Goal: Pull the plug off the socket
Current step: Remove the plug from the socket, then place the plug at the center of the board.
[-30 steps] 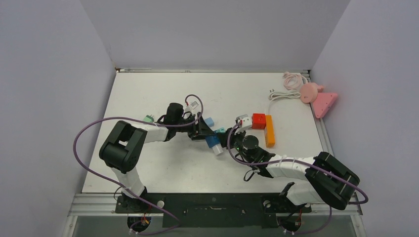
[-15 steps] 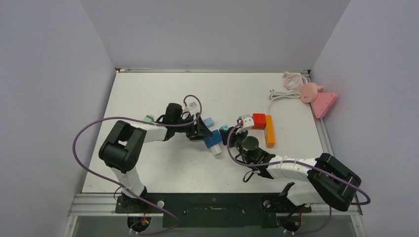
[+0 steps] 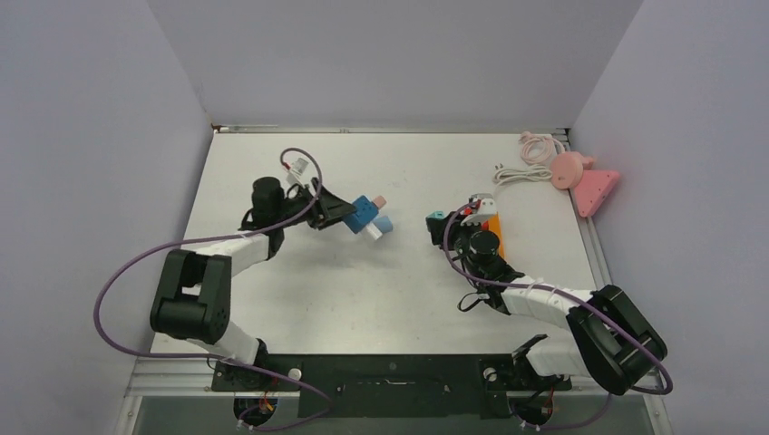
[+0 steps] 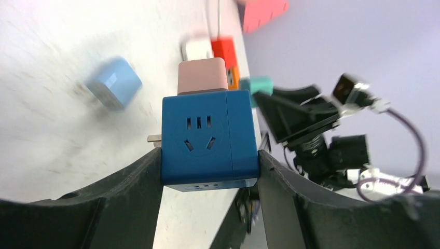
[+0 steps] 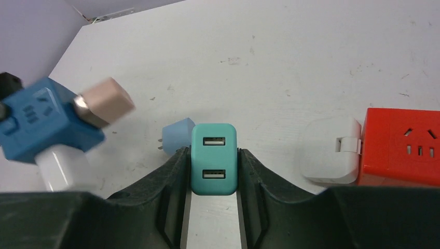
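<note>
Arms have swung apart: the left tool, half open, clamps the blue cube socket over the bench, and the right tool, slightly open, holds the freed teal USB plug. Keep withdrawing straight along the pins, 2 grips firm, clear of the red socket cube

the socket cube is deep blue, carrying one pale pink plug and one white plug. the charger is teal, the loose plug light blue, and the second cube bright red with a glossy white adapter. the table is plain off-white with faint grey scuffs, and the wedge is pink.
</note>
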Tool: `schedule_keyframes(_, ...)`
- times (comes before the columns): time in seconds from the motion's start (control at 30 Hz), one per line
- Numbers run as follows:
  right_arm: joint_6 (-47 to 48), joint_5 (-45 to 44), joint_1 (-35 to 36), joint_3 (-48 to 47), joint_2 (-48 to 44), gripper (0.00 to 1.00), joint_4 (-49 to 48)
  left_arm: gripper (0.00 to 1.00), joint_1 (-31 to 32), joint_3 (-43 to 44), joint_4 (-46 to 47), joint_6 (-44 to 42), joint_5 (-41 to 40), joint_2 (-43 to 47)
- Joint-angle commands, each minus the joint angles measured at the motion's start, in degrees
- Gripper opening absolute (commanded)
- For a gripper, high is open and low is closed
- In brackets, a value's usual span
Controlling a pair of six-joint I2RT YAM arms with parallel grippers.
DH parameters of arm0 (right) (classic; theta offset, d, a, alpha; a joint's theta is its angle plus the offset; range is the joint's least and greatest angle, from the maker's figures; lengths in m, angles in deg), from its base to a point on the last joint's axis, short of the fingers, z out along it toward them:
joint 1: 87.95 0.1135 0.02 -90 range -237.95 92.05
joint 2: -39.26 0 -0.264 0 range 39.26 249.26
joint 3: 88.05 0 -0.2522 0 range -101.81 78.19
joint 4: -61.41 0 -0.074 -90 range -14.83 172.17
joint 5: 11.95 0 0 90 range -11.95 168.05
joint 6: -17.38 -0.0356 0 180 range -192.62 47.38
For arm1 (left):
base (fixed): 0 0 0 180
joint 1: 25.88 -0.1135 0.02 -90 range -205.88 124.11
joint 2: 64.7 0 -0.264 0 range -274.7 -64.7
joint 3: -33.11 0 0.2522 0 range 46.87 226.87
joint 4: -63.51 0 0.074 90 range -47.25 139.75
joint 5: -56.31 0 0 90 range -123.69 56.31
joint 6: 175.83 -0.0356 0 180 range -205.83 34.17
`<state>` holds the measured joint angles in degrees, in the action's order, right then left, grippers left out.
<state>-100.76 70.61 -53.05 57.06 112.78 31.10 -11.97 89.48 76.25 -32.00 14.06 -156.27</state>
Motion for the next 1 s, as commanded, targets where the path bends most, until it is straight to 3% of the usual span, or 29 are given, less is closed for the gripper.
schedule_keyframes(0.0,-2.65,5.71,-2.58,-4.15,2.63,0.05,1.79,0.0,-8.02,-0.77,12.42,5.26,2.35,7.91)
schedule_keyframes(0.3,-5.16,14.91,-2.47,-11.98,19.0,0.05,0.19,0.0,-8.54,3.47,-10.73,-11.44,-5.07,16.94)
schedule_keyframes(0.5,-4.88,15.78,-1.45,-15.77,24.93,0.11,-0.95,0.0,-7.14,3.86,-12.35,-13.78,-6.15,18.64)
schedule_keyframes(0.63,-5.02,16.95,-1.27,-18.27,28.94,0.2,-0.71,0.0,-6.43,3.97,-12.18,-13.78,-5.61,18.52)
schedule_keyframes(0.97,-4.72,14.67,-0.27,-17.76,30.91,0.56,-1.94,0.0,-3.8,4.6,-14.32,-16.7,-6.56,19.37)
